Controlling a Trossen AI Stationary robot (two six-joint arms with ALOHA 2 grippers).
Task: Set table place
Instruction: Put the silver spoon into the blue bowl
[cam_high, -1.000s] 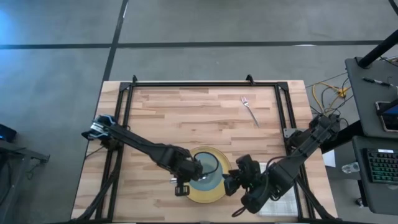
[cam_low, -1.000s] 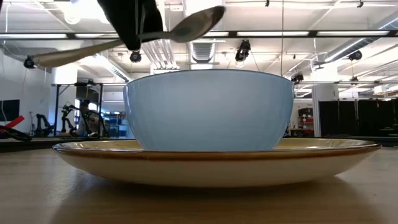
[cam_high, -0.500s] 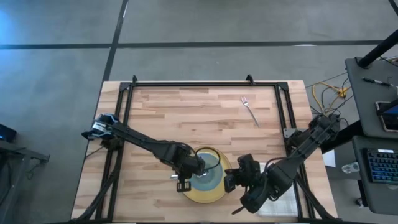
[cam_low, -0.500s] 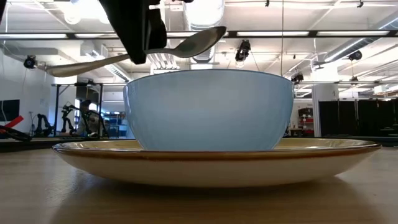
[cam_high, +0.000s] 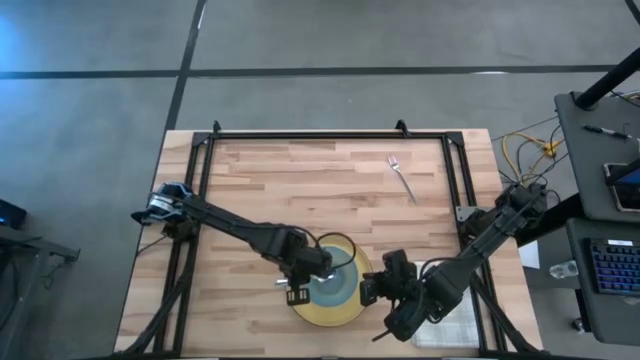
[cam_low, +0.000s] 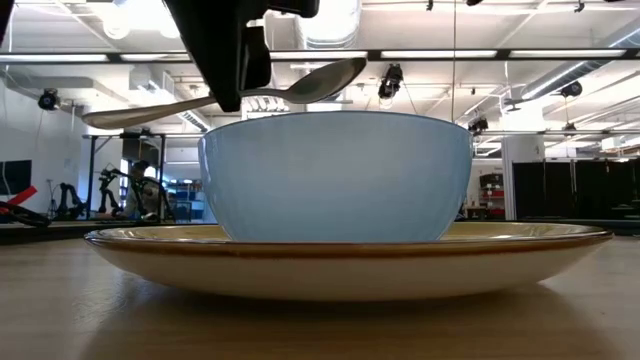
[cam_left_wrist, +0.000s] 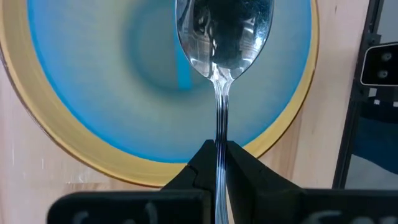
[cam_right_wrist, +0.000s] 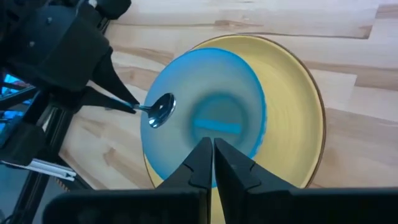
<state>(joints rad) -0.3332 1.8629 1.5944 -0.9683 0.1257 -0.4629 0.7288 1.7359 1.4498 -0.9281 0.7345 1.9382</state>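
We see a blue bowl (cam_high: 333, 283) sitting in a yellow plate (cam_high: 345, 312) near the front edge of the wood worktop (cam_high: 300, 180), between the two arms. Our left gripper (cam_high: 300, 285) is clamped on the handle of a spoon (cam_low: 300, 84), holding it just above the bowl's rim on the left side. In the left wrist view the fingers (cam_left_wrist: 200, 162) pinch the thin handle while the spoon's head (cam_left_wrist: 225, 34) hangs over the bowl's blue inside. In the low view the spoon lies nearly level, its head slightly raised, clear of the rim. Our right gripper (cam_high: 372, 290) waits just beside the plate's right edge; its fingers (cam_right_wrist: 199, 163) are pressed together, holding nothing. A fork (cam_high: 402, 177) lies well apart, near the worktop's far right.
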